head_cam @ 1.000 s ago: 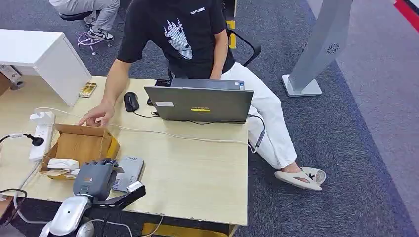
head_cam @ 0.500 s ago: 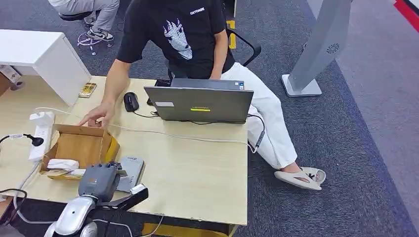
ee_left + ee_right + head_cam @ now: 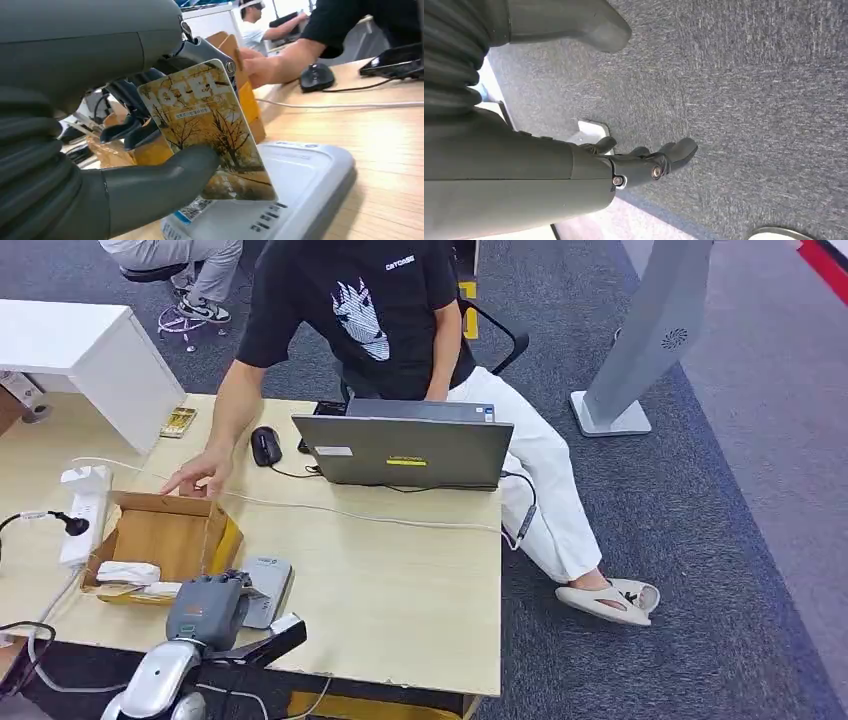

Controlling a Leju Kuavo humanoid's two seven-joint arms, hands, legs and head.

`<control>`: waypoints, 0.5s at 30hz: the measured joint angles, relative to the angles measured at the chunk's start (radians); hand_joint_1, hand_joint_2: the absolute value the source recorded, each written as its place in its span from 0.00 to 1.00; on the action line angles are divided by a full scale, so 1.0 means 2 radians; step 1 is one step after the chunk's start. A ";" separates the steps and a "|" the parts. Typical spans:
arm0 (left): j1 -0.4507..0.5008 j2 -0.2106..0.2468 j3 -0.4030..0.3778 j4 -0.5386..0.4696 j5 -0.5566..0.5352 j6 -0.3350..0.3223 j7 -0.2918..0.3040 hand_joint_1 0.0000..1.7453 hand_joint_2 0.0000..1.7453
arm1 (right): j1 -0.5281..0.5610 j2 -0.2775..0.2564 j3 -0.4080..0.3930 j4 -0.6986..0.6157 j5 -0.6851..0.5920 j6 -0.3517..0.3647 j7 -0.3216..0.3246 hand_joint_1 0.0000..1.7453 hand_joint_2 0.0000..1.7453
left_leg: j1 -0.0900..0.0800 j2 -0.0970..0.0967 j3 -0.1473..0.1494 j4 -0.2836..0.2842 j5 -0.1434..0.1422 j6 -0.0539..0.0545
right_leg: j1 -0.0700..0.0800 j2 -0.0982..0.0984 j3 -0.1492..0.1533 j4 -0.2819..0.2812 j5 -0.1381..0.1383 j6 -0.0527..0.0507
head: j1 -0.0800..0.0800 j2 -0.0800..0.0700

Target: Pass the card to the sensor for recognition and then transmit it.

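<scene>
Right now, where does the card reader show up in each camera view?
Head view: the card reader lies near the table's front edge, partly under the left hand.
Left wrist view: it lies just under the card held by the left hand.
Right wrist view: not in it.
Shared landmark: the cardboard box beside the reader.

Left hand (image 3: 207, 606) nearer table edge (image 3: 330, 672)

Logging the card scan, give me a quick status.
Left hand pinching card over the grey reader. Right hand hanging empty above carpet. Nothing between card and reader.
</scene>
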 joint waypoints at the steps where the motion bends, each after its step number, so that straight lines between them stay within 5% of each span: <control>1: -0.001 -0.002 0.003 0.000 0.001 0.002 -0.007 1.00 1.00 | 0.000 0.000 0.000 -0.001 0.000 -0.001 0.000 0.00 1.00 | 0.000 0.000 0.000 0.000 0.000 0.000 | 0.000 0.000 0.000 0.000 0.000 0.000 | 0.000 0.000; 6: -0.011 -0.009 0.012 -0.036 0.027 0.002 -0.037 1.00 1.00 | 0.002 0.000 0.000 -0.004 0.000 -0.001 0.002 0.00 1.00 | 0.000 0.000 0.000 0.000 0.000 0.000 | 0.000 0.000 0.000 0.000 0.000 0.000 | 0.000 0.000; 15: -0.045 -0.003 0.014 -0.106 0.045 -0.010 -0.042 1.00 1.00 | 0.003 0.000 0.000 -0.005 0.005 -0.001 -0.002 0.00 1.00 | 0.000 0.000 0.000 0.000 0.000 0.000 | 0.000 0.000 0.000 0.000 0.000 0.000 | 0.000 0.000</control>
